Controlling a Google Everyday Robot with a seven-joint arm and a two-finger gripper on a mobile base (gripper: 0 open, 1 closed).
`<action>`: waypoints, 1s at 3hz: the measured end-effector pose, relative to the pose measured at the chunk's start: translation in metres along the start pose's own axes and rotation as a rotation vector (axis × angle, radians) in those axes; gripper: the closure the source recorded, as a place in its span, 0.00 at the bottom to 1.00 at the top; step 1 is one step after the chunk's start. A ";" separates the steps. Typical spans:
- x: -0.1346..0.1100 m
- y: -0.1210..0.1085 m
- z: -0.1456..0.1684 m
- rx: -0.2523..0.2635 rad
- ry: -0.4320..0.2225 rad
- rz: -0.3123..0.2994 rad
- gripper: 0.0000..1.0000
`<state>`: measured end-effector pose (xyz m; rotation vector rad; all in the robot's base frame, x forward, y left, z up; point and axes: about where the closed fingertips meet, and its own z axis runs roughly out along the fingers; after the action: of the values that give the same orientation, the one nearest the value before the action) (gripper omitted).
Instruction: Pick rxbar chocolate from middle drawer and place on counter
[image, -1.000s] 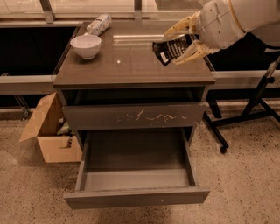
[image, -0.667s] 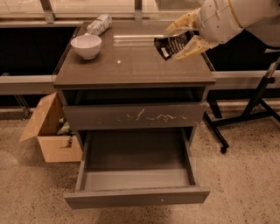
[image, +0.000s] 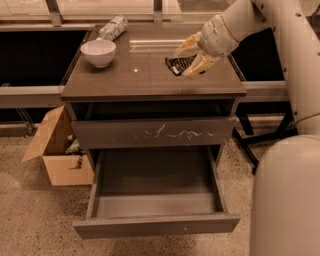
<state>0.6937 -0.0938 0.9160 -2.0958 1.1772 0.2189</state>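
**Rxbar chocolate low over the bench, drawer standing open**

Rxbar chocolate (image: 176, 65) sits between the two pale fingers of the gripper (image: 187, 61) at the right rear part of the bench (image: 135, 82), out of the middle drawer (image: 155, 180), which is pulled fully out below and shows a bare floor. The jaws are clenched on the bar's right end, one finger above it and one below in the camera view. That leaves the black wrapper with its white lettering free to meet the glossy top. Whether the bar already touches the surface cannot be told; it is at least very close.

The chosen spot looks sensible: it is well apart from the white bowl (image: 98, 51) and the pale crinkled packet (image: 112, 27) at the left rear, so neither is at risk of a knock.

The arm (image: 240, 20) reaches in from the upper right, forearm sloping down and leftward, wrist bent so the fingers point toward the bench's middle. The scratched upper drawer front (image: 155, 132) stays shut beneath.
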 end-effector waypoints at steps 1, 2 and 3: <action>0.020 -0.035 -0.009 0.080 0.047 0.011 1.00; 0.037 -0.053 -0.024 0.154 0.087 0.042 0.82; 0.061 -0.056 -0.026 0.203 0.088 0.112 0.57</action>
<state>0.7682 -0.1340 0.9348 -1.8820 1.3133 0.0558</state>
